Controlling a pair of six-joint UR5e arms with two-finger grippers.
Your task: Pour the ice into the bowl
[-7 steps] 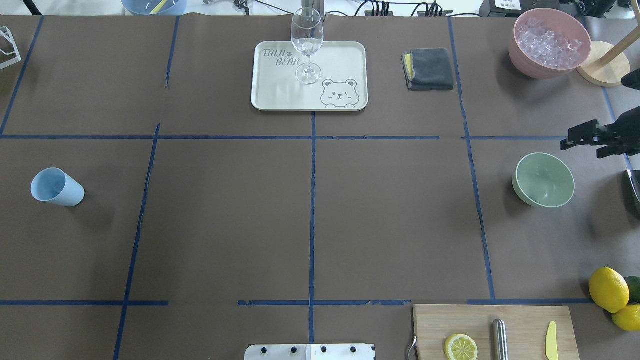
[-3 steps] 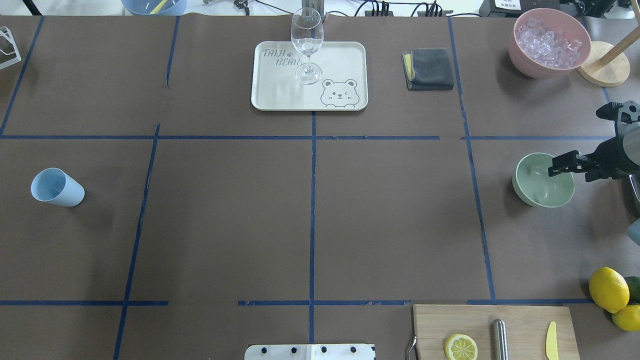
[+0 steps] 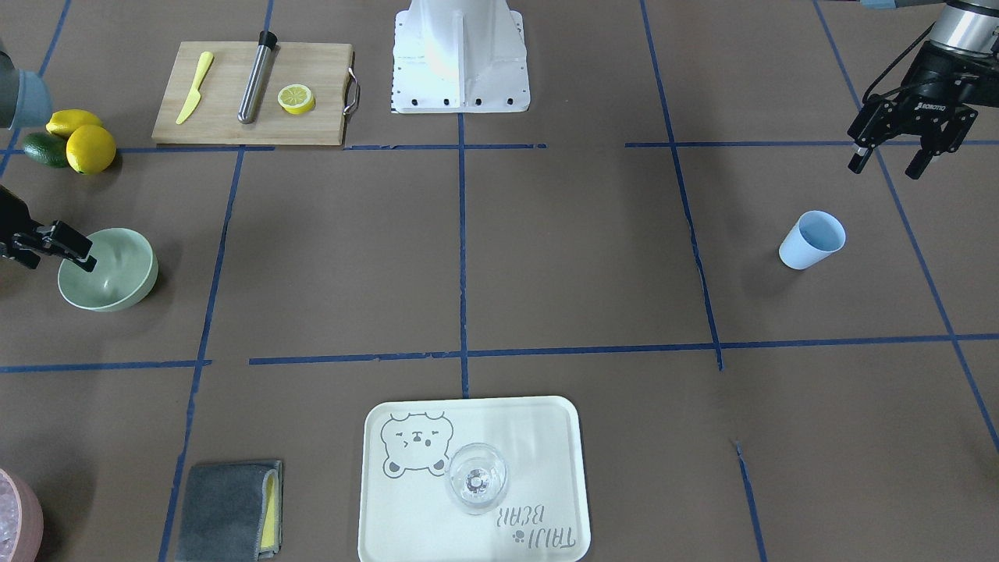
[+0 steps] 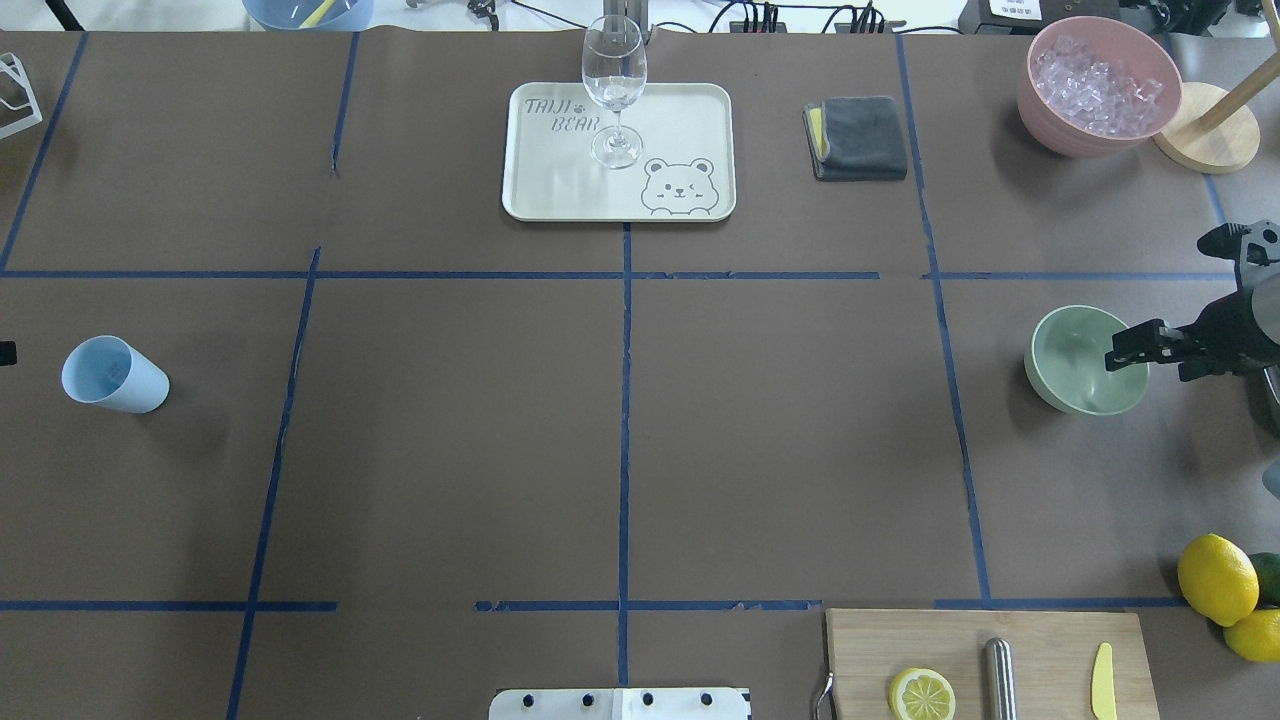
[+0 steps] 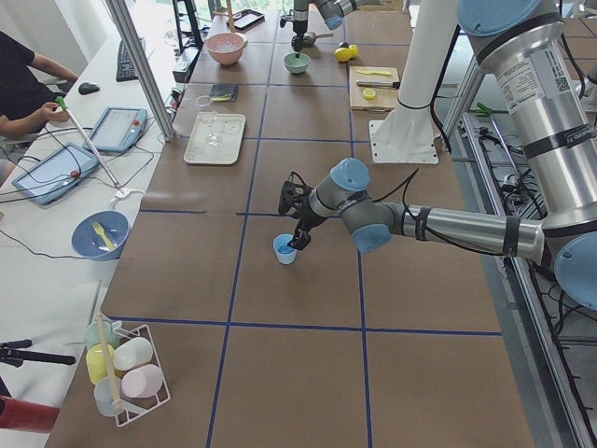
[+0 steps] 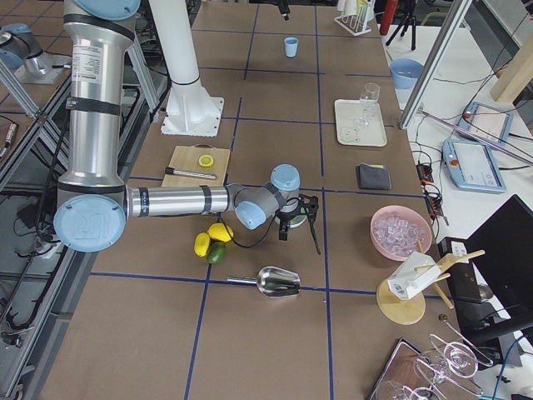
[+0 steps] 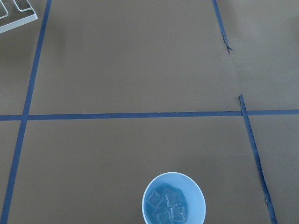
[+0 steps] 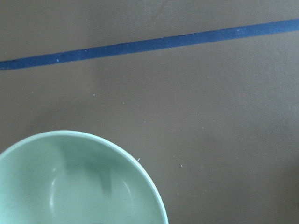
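Note:
The mint-green bowl [image 4: 1080, 365] stands empty at the right side of the table and also shows in the front view [image 3: 117, 273]. My right gripper [image 4: 1150, 362] is open, with one finger inside the bowl and the other outside its right rim. The ice [image 7: 166, 205], several clear cubes, lies in the pale blue cup [image 7: 173, 200], which stands upright at the left side [image 4: 112, 375]. My left gripper [image 3: 888, 165] is open and empty, beside the cup and apart from it.
A pink container [image 4: 1098, 85] full of ice stands back right beside a wooden stand [image 4: 1205, 130]. A tray [image 4: 690, 120] holds a wine glass [image 4: 614, 90]. Also here are a grey cloth [image 4: 858, 137], a cutting board [image 4: 1040, 650], lemons [image 4: 1217, 578] and a metal scoop [image 6: 277, 282].
My right gripper has moved from beyond the bowl toward the robot and onto the bowl's right rim. A tip of the left gripper has come in at the overhead view's left edge.

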